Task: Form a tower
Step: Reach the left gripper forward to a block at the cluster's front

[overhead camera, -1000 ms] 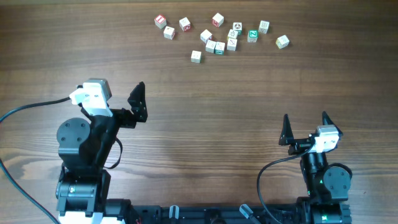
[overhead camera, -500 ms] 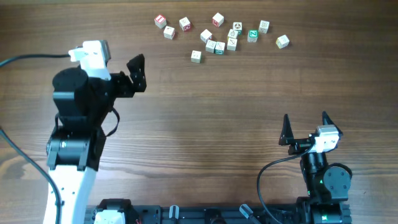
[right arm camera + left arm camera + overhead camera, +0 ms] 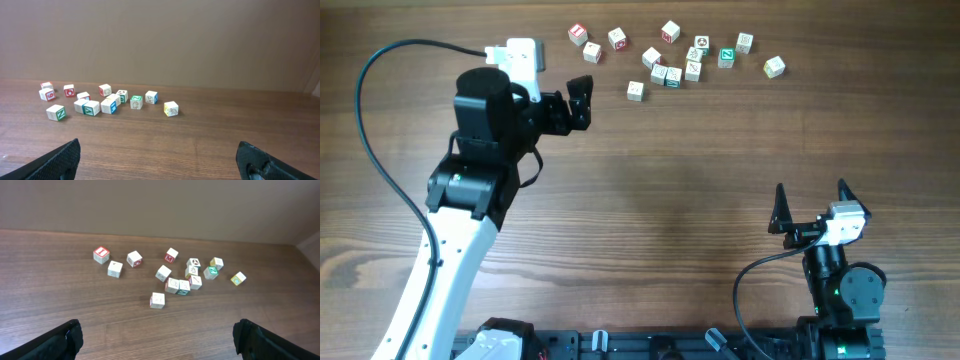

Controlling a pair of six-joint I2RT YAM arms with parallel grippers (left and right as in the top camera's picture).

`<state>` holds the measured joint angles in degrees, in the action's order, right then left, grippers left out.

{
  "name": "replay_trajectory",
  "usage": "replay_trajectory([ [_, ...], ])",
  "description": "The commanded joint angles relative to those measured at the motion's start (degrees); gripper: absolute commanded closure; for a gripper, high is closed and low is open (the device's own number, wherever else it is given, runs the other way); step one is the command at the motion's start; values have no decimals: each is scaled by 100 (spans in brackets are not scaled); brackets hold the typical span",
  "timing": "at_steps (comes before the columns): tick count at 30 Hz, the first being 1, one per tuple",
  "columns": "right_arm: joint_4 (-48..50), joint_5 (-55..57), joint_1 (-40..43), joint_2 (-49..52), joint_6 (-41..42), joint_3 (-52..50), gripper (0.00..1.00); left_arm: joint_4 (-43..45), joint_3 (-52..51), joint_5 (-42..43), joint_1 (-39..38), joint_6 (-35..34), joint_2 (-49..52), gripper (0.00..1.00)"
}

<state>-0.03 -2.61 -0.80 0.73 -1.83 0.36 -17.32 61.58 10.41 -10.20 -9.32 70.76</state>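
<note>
Several small pale wooden cubes [image 3: 672, 62] lie scattered at the far middle of the table, each flat on the wood; a tower is out of view. One cube [image 3: 636, 91] [image 3: 157, 300] sits alone nearest my left gripper. A teal-printed cube [image 3: 726, 56] [image 3: 213, 271] lies toward the right of the group. My left gripper [image 3: 578, 102] [image 3: 157, 330] is open and empty, a short way left of and nearer than the lone cube. My right gripper [image 3: 811, 195] [image 3: 157, 150] is open and empty at the near right, far from the cubes [image 3: 107, 104].
A red-printed cube [image 3: 578, 34] [image 3: 101, 254] marks the group's left end and a yellow-marked cube [image 3: 774, 67] [image 3: 171, 108] its right end. A plain wall stands behind the table's far edge. The left arm's cable [image 3: 380, 70] loops over the left side.
My left arm has reached forward and to the right, carrying its open gripper from the near left up toward the cubes. The right arm and the cubes have not moved.
</note>
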Motion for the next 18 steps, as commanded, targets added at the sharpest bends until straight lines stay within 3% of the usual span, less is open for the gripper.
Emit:
replay_trajectory([
  [1,11,-90,9,-31,-83,-7,0,273,157,52,-142,7,166,0],
  [8,11,-90,9,-31,-83,-7,0,85,1285,210,-210,9,1016,0],
  [14,11,-90,9,-31,-81,-7,0,-1303,3276,201,-518,310,2323,0],
  [18,11,-90,9,-31,-81,-7,0,-1320,3427,199,-610,306,2643,0],
])
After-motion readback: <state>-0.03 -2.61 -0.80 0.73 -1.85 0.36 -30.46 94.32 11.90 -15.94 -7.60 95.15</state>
